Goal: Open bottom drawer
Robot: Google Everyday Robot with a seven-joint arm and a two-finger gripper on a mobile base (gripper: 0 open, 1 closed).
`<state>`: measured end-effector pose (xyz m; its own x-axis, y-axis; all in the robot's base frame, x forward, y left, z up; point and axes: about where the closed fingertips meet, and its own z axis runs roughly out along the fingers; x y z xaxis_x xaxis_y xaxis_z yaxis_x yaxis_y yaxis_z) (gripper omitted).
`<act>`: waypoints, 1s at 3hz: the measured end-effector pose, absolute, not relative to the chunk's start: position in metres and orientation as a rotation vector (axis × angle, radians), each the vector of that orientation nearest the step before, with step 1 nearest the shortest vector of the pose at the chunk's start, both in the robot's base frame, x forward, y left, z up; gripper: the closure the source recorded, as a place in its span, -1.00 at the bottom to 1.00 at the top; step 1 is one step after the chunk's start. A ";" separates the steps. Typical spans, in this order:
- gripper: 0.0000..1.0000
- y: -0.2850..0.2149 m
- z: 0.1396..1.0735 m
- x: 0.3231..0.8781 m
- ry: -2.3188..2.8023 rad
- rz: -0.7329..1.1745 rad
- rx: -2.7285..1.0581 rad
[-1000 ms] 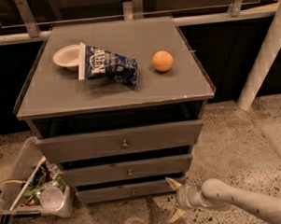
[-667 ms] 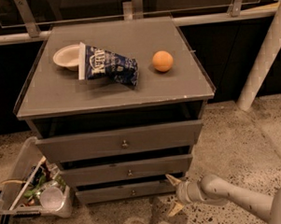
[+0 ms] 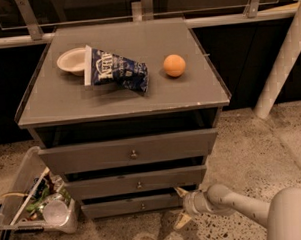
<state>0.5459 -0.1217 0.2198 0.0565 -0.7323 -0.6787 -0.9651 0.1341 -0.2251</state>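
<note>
1. Three grey drawer fronts stack under the cabinet top (image 3: 64, 103); the bottom drawer (image 3: 114, 207) is the lowest and slimmest, just above the speckled floor (image 3: 252, 147).
2. Its small round knob (image 3: 143, 206) sits at the centre of the panel, and nothing touches it.
3. The gripper (image 3: 183, 207) is low at the right end of the bottom drawer, just off that front's right corner and close to the floor.
4. Its two pale fingers are spread apart, one pointing up toward the drawer corner, the other down toward the floor; they grasp nothing.
5. The arm (image 3: 244, 208) runs in from the lower right, with a large rounded link filling that corner of the view.
6. The middle drawer (image 3: 93, 187) and the top drawer (image 3: 82, 156) each show a centre knob; dark gaps lie above each front.
7. On the cabinet top rest a white bowl (image 3: 69, 60), a blue chip bag (image 3: 119, 72) lying partly against the bowl, and an orange (image 3: 174, 65) apart to the right.
8. A clear bin (image 3: 14, 210) of mixed items stands on the floor to the left of the drawers.
9. A white pole (image 3: 283, 61) leans at the right.
</note>
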 end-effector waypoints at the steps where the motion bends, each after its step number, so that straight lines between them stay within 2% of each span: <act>1: -1.00 -0.121 0.207 0.557 1.725 0.420 -1.651; 3: -1.00 -0.121 0.191 0.571 1.724 0.383 -1.651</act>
<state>0.5708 -0.1207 0.1906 0.0664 -0.7471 -0.6614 -0.9569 0.1401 -0.2543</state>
